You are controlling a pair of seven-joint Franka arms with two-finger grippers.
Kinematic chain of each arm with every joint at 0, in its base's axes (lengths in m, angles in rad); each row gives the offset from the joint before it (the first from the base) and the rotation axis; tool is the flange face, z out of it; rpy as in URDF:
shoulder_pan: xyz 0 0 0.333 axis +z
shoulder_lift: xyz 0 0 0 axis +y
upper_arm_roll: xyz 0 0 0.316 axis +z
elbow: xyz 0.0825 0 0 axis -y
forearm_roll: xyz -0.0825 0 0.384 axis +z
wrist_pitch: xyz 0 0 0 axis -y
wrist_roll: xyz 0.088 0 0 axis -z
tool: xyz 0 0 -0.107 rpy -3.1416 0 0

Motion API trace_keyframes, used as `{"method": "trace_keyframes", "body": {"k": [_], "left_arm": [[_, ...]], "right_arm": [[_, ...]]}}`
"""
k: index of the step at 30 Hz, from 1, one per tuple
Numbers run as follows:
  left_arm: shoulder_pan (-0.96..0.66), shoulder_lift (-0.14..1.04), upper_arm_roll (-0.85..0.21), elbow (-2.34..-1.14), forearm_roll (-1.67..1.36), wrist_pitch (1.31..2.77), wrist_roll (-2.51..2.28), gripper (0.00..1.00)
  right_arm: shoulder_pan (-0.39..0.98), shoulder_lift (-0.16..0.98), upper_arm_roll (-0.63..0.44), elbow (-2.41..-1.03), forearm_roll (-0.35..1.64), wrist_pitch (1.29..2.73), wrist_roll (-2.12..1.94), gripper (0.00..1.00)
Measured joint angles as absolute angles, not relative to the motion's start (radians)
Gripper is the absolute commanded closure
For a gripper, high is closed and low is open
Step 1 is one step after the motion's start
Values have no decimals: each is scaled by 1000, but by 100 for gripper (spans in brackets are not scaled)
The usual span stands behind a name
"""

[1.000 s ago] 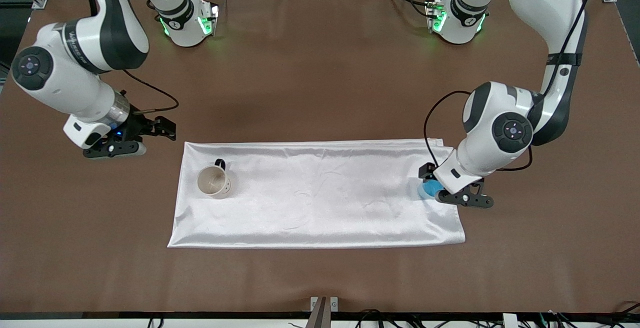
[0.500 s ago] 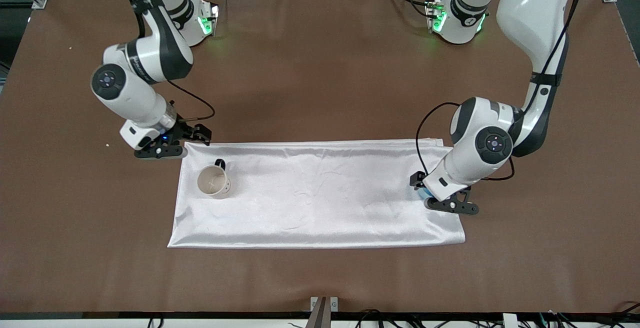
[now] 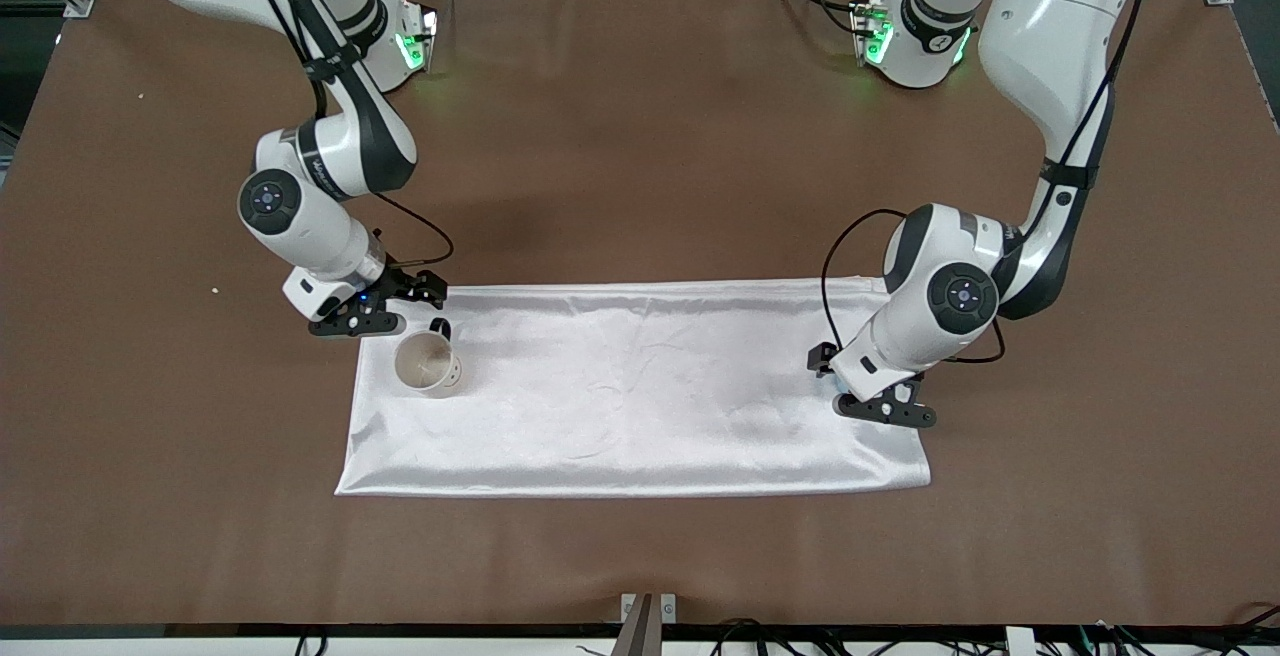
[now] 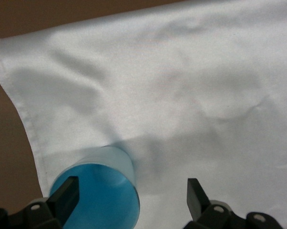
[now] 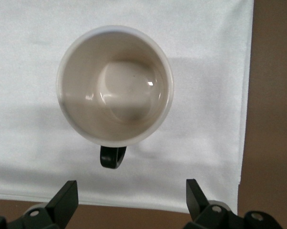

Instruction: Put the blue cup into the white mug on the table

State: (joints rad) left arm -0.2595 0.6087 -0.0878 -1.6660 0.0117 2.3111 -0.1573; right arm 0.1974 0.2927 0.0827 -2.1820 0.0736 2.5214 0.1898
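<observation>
The blue cup [image 4: 98,193] stands upright on the white cloth near the left arm's end. In the front view my left hand hides it. My left gripper [image 4: 131,193] is open and low over the cup, with one fingertip [image 4: 67,191] over the cup's mouth and the other out over bare cloth. In the front view the left gripper [image 3: 882,406] is over the cloth's end. The white mug [image 3: 428,364] with its black handle [image 5: 112,156] stands upright and empty on the cloth near the right arm's end. My right gripper [image 5: 129,198] is open over the cloth's edge, just beside the mug's handle, as the front view [image 3: 368,319] also shows.
A white satin cloth [image 3: 640,386] lies across the middle of the brown table [image 3: 640,136]. Both arm bases stand along the table edge farthest from the front camera. A small metal bracket [image 3: 647,608] sits at the edge nearest to that camera.
My right arm has swung in from the right arm's end of the table to the cloth's edge beside the mug. My left gripper has shifted over the blue cup, now covering it in the front view.
</observation>
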Motion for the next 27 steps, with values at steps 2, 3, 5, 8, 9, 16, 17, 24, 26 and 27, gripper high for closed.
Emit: {"method": "trace_keyframes", "body": {"k": [2,3,5,8,9,16,17,24,26,27], "left_arm": [[-260,614,-88,-1671,12,2320,-157,0],[-260,616,-89,-1674,12,2327,-157,0],[-260,620,-89,-1685,12,2345,-157,0],[-260,626,-89,-1703,12,2373,-157,0],[-260,628,-89,-1709,12,2380,-157,0],[-260,637,-89,-1725,12,2395,-158,84],[-259,638,-89,-1725,12,2395,-158,96],[-260,638,-89,-1727,16,2395,-158,100],[-260,638,-89,-1727,16,2395,-158,100],[-260,638,-89,-1727,16,2395,-158,100]], "right_arm": [[201,310,83,-2177,74,2543,193,0],[202,319,83,-2173,74,2550,193,0],[204,338,83,-2157,74,2559,195,0],[204,366,83,-2128,74,2563,195,0],[204,377,82,-2114,74,2563,195,0],[204,438,82,-2039,74,2563,195,0],[204,446,82,-2030,74,2563,195,0],[204,491,81,-2001,74,2594,196,0],[204,500,81,-1999,74,2605,196,7],[204,504,81,-1999,74,2610,196,18]]}}
